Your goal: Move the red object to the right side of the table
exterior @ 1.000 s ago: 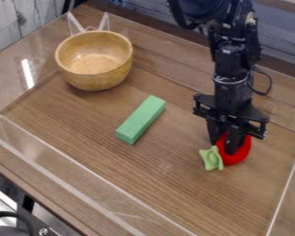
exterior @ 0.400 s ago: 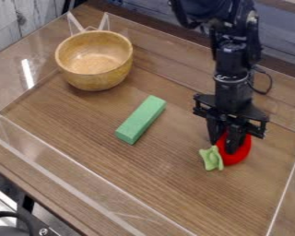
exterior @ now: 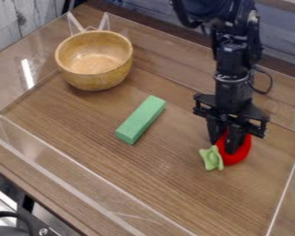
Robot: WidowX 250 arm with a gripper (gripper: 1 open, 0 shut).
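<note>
With the small rounded red toy with a light green leafy cap [exterior: 236, 151] lying directly beneath the black metal gripper [exterior: 231, 132], whose fingers are closed but whose grip on it cannot be confirmed, the toy could be rolled or dragged askew if the arm were swung away while its curved side was still being brushed.

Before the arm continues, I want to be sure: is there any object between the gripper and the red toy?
Nothing visible stands between them: the gripper is directly at the red toy, overlapping it in this view.
</note>
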